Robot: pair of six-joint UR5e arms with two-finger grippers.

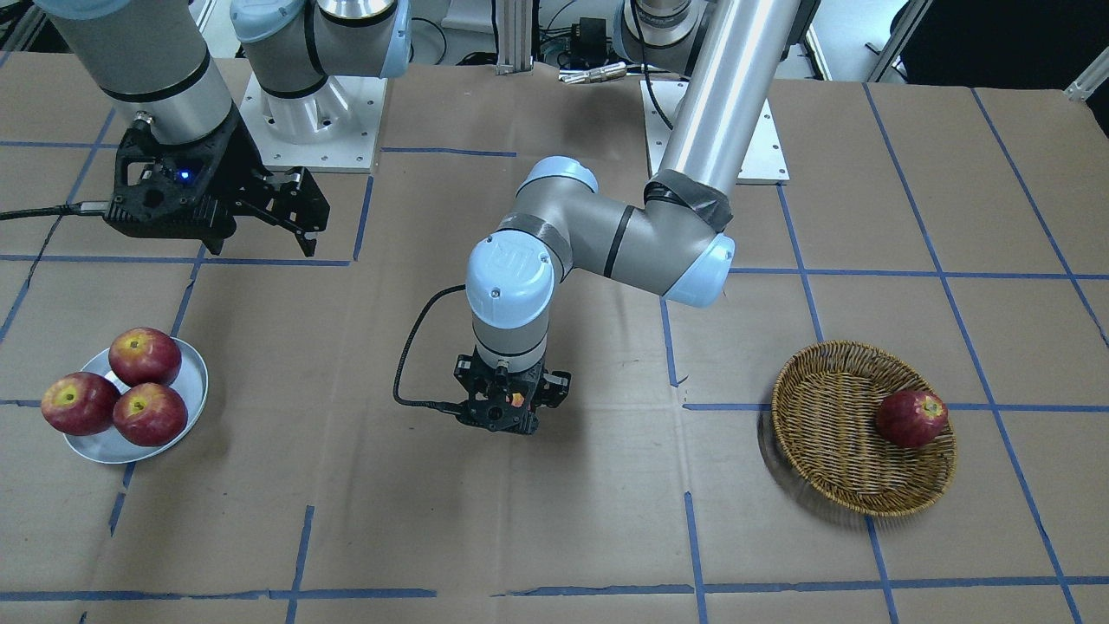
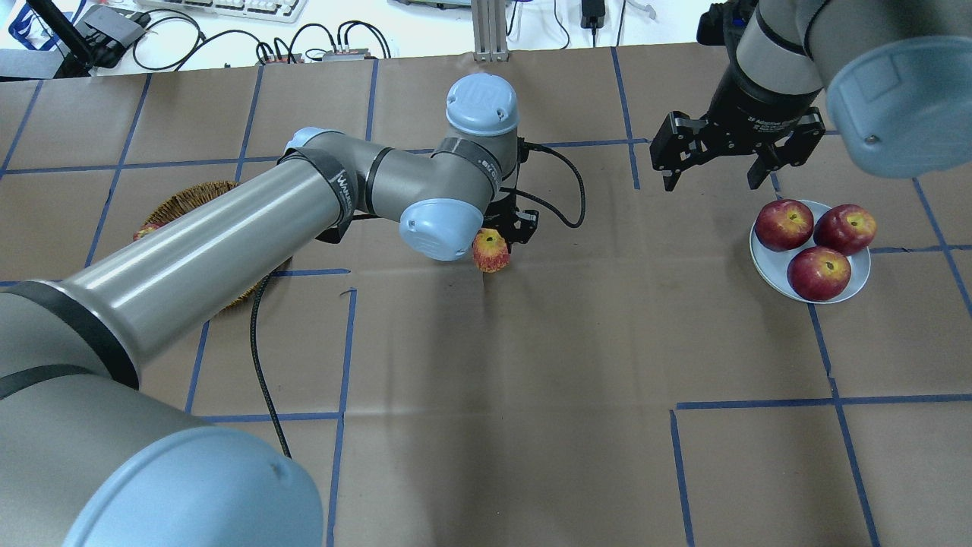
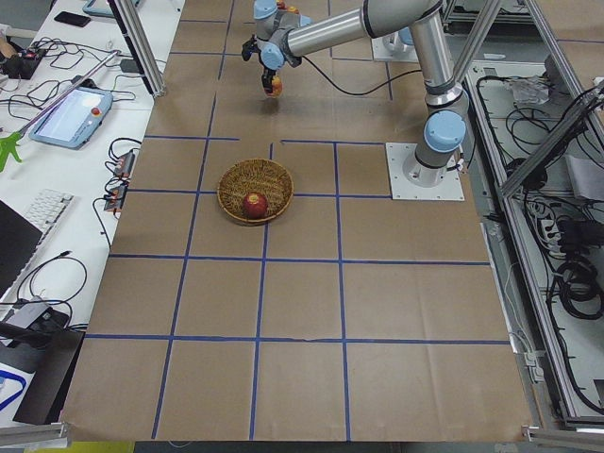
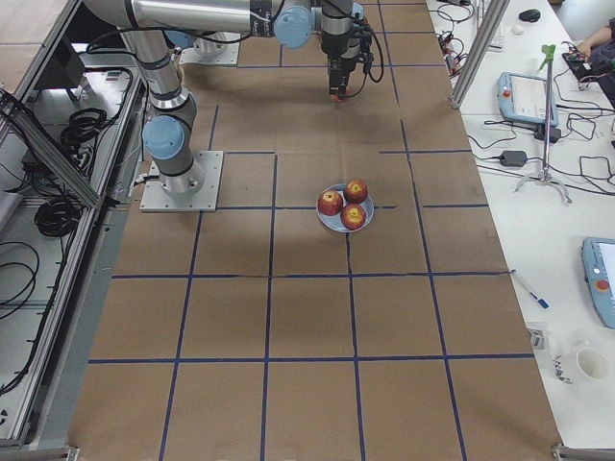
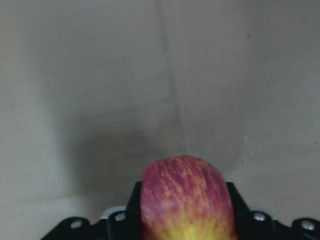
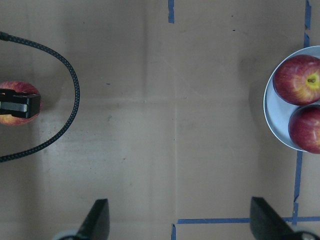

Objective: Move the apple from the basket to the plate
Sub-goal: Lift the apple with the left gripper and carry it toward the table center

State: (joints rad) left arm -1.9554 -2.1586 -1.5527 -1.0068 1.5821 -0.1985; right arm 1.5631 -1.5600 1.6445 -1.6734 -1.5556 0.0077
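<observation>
My left gripper (image 2: pixel 501 237) is shut on the streaky red apple (image 2: pixel 491 253) with a yellow-orange blush and holds it above the middle of the table. The apple fills the bottom of the left wrist view (image 5: pixel 186 197), between the two fingers. The wicker basket (image 1: pixel 832 433) sits on the robot's left side, with one darker red apple (image 1: pixel 910 418) in it. The pale plate (image 2: pixel 769 275) on the robot's right side holds three dark-red apples (image 2: pixel 818 272). My right gripper (image 2: pixel 712 181) is open and empty, hovering just beyond the plate's inner side.
The table is covered in brown cardboard with blue tape lines. The left arm's black cable (image 2: pixel 566 190) loops beside the gripper. The two arm bases (image 1: pixel 308 121) stand at the robot's edge. Keyboards and cables lie beyond the far edge (image 2: pixel 228 11).
</observation>
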